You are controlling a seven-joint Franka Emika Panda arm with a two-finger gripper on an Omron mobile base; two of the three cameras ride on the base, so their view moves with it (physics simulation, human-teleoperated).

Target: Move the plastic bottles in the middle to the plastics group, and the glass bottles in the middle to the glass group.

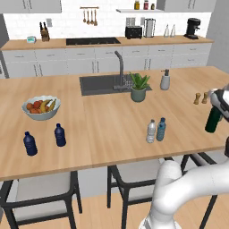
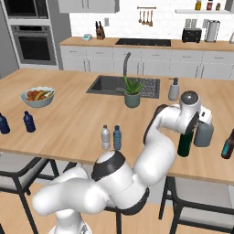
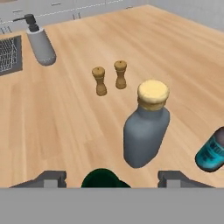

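Green bottle (image 2: 184, 142) parked upright on the counter (image 1: 112, 120), just beside the grey-blue glass bottle (image 2: 204, 133).

Gripper (image 3: 112, 178) right over the green top, fingers spread either side and looking let go, not squeezing. Clear bottle (image 1: 151, 131) and teal bottle (image 1: 161, 129) side by side mid-counter. Two navy bottles (image 1: 59, 135) well off at the left end, near the fruit bowl (image 1: 41, 108). Wooden shakers (image 3: 110, 78) and soap dispenser (image 3: 41, 43) beyond the glass one.
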